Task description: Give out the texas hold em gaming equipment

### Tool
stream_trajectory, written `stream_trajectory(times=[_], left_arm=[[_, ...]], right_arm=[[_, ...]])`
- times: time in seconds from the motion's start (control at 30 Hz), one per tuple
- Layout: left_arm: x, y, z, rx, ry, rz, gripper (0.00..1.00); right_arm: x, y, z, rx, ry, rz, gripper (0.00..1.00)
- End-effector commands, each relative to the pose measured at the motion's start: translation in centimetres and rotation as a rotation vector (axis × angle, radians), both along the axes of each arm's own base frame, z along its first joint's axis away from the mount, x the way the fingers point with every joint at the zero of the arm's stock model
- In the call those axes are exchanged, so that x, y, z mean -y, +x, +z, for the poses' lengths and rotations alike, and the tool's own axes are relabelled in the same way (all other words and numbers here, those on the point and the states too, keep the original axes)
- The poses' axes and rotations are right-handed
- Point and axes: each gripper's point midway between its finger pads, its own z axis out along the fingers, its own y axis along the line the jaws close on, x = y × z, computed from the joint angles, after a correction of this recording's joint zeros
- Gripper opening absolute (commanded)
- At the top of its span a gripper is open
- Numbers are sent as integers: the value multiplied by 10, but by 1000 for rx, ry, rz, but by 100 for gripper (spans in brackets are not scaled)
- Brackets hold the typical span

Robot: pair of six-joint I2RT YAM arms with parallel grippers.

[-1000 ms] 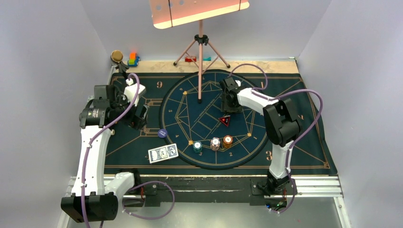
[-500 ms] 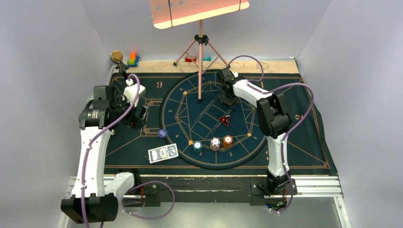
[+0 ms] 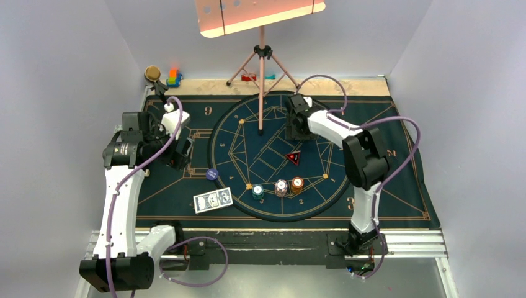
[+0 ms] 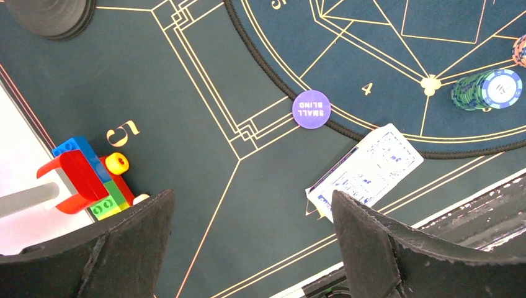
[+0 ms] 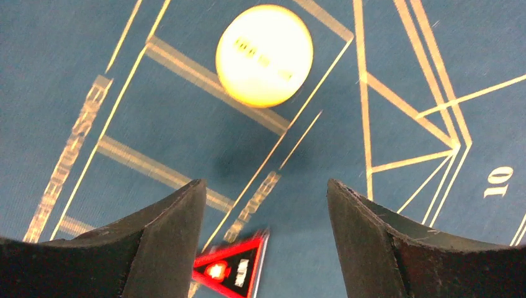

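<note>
A dark felt mat with thin gold lines and a corded round centre covers most of the table. Bare pale wood shows only along the far edge.

The left fingers, matte black wedges, stand wide apart with nothing between them, over the mat towards the left edge. Below them a flat purple disc printed SMALL BLIND lies on the cord. Nearer the near edge is a small pile of blue-and-white playing cards, slightly fanned, though their number cannot be made out. Glossy plastic toy blocks sit at the mat's border beside a gold numeral.

Inside the circle, on its near side, three ribbed stacks stand in a row: teal chips, white chips and orange chips. The left wrist view cuts the white stack off at its frame.

The right fingers are parted and grip nothing, over the far part of the circle. Ahead of them a smooth yellow disc lies flat on the felt, its print too blurred to read. From above, the right arm hides it. The triangular marker, black with a red rim, lies flat near the circle's middle, apart from the fingers. The right wrist view crops its lower tip.

A thin-legged pink tripod stands at the far edge.
</note>
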Motion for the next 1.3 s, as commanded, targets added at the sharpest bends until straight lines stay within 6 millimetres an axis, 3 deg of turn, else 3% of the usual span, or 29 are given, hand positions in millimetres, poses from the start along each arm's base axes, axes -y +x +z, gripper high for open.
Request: stream_trajectory(times=[0.0,0.07,0.2,0.37,0.53,0.8,0.93,1.27], left_arm=[[-1,4,6,32,6,-10,100],[0,4,6,29,3,-11,100],[0,2,6,24,0,-15,100],[0,1,7,25,5,-19,100],[0,1,9,29,11,-20,100],[-4,1,12,33,35,-23,100],[-5,1,14,36,47,-28,100],[-4,2,20,34,47,-43,100]], right_arm=[[-51,-24,29,103,77,157,75],[-64,-32,27,113,76,211,74],[-71,-40,8,66,47,274,70],[-67,-45,-9,28,12,284,67],[-57,-56,-20,-14,-18,270,58],[-6,-100,-27,-80,-119,69,42],[19,-121,-30,-95,-115,-18,41],[59,-151,-24,-116,-14,-181,40]])
